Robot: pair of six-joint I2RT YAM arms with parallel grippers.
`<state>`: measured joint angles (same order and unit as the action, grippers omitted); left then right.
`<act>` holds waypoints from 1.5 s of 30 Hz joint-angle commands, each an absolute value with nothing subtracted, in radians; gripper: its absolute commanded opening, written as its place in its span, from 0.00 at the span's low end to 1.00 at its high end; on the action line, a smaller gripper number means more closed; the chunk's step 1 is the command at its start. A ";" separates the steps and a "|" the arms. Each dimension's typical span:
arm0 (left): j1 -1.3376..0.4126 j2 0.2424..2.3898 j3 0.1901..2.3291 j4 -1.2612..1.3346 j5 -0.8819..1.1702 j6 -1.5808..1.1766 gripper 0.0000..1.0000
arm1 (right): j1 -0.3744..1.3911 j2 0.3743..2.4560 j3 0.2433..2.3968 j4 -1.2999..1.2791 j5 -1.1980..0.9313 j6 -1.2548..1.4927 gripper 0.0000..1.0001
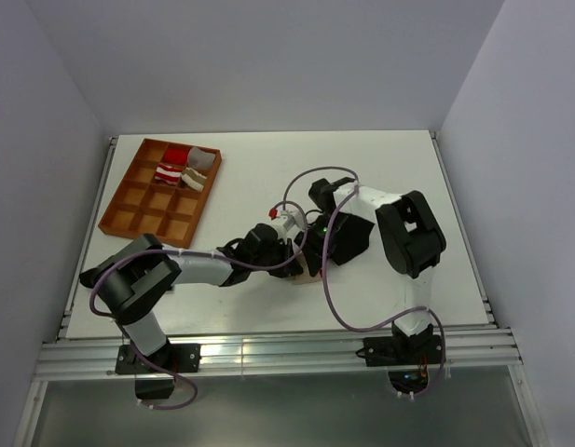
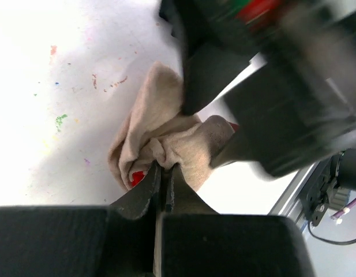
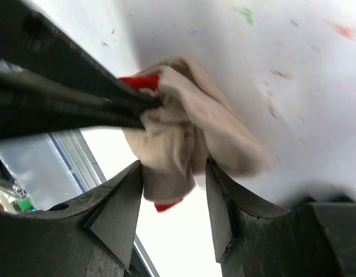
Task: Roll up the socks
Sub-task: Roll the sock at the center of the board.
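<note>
A beige sock (image 2: 157, 124) with a red end lies bunched up on the white table, near the front middle. My left gripper (image 2: 164, 167) is shut on a fold of it, right beside the red patch (image 2: 137, 176). In the right wrist view the sock (image 3: 192, 135) hangs between the jaws of my right gripper (image 3: 173, 164), which stand open on either side of it. The left arm's fingers (image 3: 79, 98) reach in from the left and pinch the fabric. From above, both grippers meet over the sock (image 1: 310, 277), which is almost wholly hidden.
A brown compartment tray (image 1: 119, 221) stands at the back left, with red, grey, beige and red-and-white striped fabric bundles (image 1: 171, 171) in its far cells. The table's front edge and metal rail (image 1: 268, 346) run in front of the grippers. Small paint specks mark the tabletop.
</note>
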<state>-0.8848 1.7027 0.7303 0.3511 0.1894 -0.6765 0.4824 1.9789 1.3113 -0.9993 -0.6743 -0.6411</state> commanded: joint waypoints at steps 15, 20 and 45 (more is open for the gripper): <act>-0.876 1.807 0.844 0.003 0.167 -0.738 0.00 | 0.240 1.695 1.192 -0.918 -0.781 -0.758 0.54; -0.868 1.832 0.900 -0.081 0.225 -0.747 0.00 | 0.227 1.504 1.031 -0.761 -0.743 -0.775 0.53; -0.767 1.970 1.051 -0.236 0.459 -0.707 0.00 | 0.641 1.212 0.624 -0.273 -0.358 -0.871 0.58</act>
<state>-0.7631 1.9133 1.0744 -0.0738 0.5114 -0.7540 0.6109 1.1999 0.6346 -0.3565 -0.4286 -0.8467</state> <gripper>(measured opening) 0.034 0.573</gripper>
